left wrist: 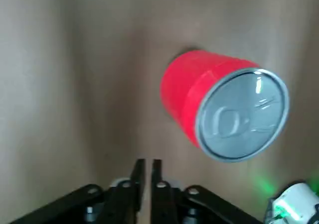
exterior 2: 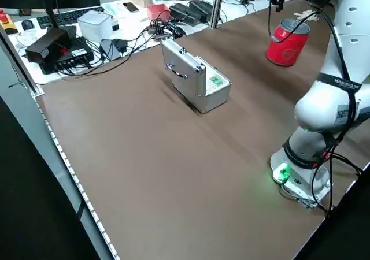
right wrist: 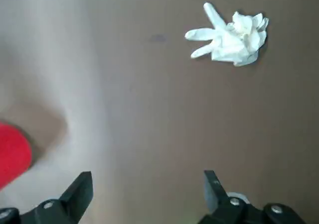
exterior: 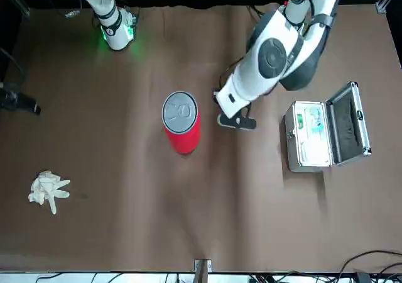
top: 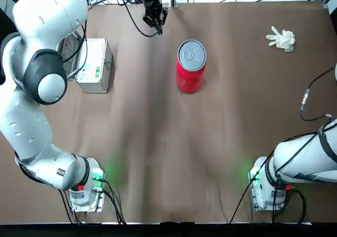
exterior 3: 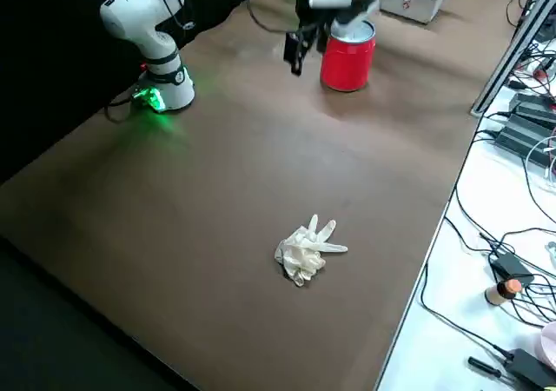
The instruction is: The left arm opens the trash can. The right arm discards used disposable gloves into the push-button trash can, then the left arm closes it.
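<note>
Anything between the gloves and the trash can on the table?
Nothing visible. The gloves lie alone toward the table's far right; bare brown surface runs from them to the trash can, whose lid is shut. The metal case sits on the other side.

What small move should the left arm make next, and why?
Probably bring the left gripper across over the trash can and press down on the lid. The lid is closed, and the jaws are nearly shut, well higher than the can and a little to one side of it. The gloves lie untouched on the table, and the right gripper is open.
</note>
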`<state>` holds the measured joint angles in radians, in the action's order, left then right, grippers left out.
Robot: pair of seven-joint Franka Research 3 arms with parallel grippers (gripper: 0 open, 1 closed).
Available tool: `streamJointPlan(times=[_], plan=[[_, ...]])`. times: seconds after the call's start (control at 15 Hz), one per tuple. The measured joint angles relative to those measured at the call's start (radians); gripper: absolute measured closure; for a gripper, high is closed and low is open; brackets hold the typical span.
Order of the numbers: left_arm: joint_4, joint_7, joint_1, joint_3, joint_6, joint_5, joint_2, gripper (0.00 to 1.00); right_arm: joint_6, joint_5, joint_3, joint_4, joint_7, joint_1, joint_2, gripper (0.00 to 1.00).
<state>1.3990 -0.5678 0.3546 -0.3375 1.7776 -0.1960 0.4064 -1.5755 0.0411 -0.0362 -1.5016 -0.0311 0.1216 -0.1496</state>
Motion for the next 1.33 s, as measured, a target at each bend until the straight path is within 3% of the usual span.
streamJointPlan(times=[0.13, 0.2, 0.53, 1.07, 1.33], plan=[[-0.001, -0.102, 0.062, 0.000, 0.107, 0.000, 0.005, 0.98, -0.096, -0.002, -0.001, -0.002, 0.000, 0.043, -0.083, 0.02], [-0.001, -0.125, 0.083, 0.000, 0.155, 0.000, 0.012, 0.99, -0.127, -0.006, -0.002, -0.003, 0.000, 0.056, -0.109, 0.02], [-0.001, -0.204, 0.179, 0.006, 0.360, 0.001, 0.079, 0.99, -0.369, -0.097, -0.003, -0.006, 0.000, 0.107, -0.272, 0.02], [-0.001, -0.215, 0.273, 0.018, 0.637, 0.101, 0.197, 0.99, -0.876, -0.108, -0.005, -0.002, -0.005, 0.180, -0.530, 0.02], [-0.002, -0.215, 0.328, 0.062, 0.700, 0.107, 0.226, 0.99, -0.921, -0.108, -0.005, 0.003, -0.005, 0.193, -0.601, 0.02]])
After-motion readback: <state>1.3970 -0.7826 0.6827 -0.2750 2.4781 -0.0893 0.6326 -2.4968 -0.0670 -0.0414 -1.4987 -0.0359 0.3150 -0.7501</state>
